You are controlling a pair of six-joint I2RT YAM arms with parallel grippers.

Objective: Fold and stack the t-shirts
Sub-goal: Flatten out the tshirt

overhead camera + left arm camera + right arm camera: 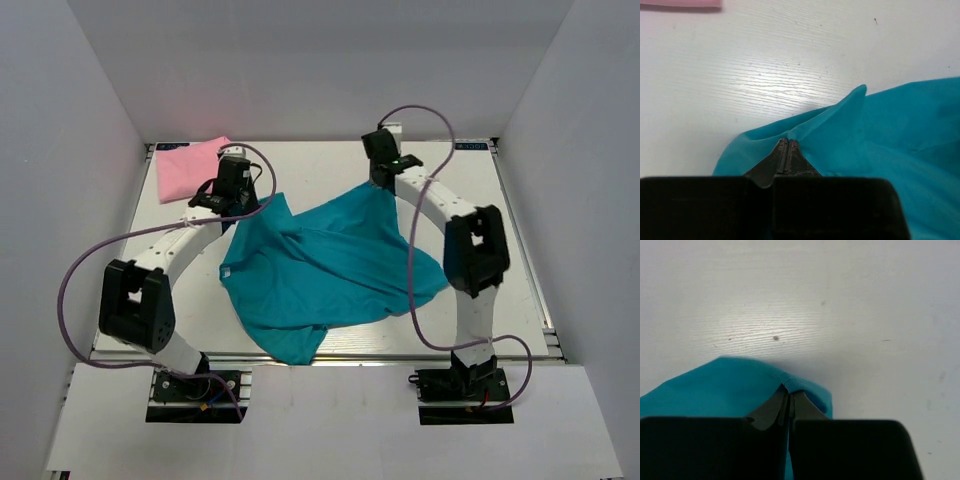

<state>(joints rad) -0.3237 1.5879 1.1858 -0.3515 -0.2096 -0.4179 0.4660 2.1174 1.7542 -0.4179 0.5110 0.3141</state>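
Observation:
A teal t-shirt (pixel 325 265) lies crumpled across the middle of the white table, its lower part hanging over the near edge. My left gripper (pixel 243 207) is shut on the teal t-shirt's left upper edge; the left wrist view shows its closed tips (pixel 788 141) pinching a fold of teal cloth (pixel 875 135). My right gripper (pixel 383 183) is shut on the shirt's upper right corner; the right wrist view shows its tips (pixel 789 391) clamped on a teal hem (pixel 730 385). A folded pink t-shirt (pixel 194 167) lies at the far left corner.
The white table (pixel 470 190) is walled by grey panels on the left, right and back. Purple cables loop from both arms. A strip of the pink shirt (pixel 680 3) shows at the top left of the left wrist view.

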